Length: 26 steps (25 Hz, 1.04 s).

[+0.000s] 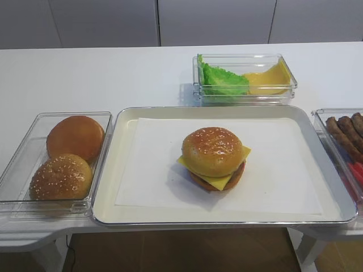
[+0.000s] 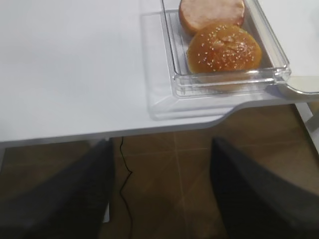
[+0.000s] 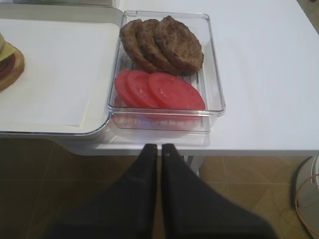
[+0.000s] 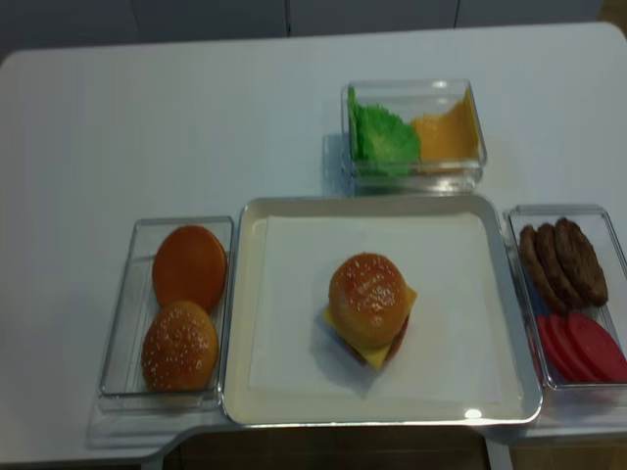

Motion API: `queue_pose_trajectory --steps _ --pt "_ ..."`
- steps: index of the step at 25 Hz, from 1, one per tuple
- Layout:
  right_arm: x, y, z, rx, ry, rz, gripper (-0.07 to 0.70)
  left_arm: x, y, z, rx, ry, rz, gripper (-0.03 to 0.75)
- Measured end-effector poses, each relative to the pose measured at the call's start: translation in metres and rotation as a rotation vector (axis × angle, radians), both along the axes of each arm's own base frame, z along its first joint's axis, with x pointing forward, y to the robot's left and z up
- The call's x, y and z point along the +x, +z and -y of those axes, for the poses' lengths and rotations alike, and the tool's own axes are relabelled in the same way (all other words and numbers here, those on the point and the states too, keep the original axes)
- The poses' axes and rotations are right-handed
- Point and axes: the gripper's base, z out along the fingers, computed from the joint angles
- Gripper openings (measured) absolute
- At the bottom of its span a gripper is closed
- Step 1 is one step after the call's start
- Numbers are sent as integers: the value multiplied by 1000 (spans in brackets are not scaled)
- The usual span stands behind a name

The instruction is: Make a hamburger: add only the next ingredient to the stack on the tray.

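Sesame bun top (image 1: 212,151) dome-up on stack (image 1: 218,178)

Left pincer (image 2: 162,199) spread, seemingly empty; right pincer (image 3: 159,149) closed.

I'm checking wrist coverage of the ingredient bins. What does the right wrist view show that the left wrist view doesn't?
Only the right wrist view shows the patties and tomato slices in their clear bin, and the shut right claw. Only the left wrist view shows the sesame bun top, the plain bun behind it, and the open left claw. Both catch an edge of the tray.
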Motion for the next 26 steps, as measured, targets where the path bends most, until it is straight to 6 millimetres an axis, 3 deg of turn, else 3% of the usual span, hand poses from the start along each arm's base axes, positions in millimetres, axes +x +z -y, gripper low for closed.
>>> queue_pose_trajectory --steps 10,26 --pt "0 0 0 0 0 0 20 11 -7 1 13 -12 38 445" --pt "0 0 0 0 0 0 20 11 -7 1 18 -16 47 442"
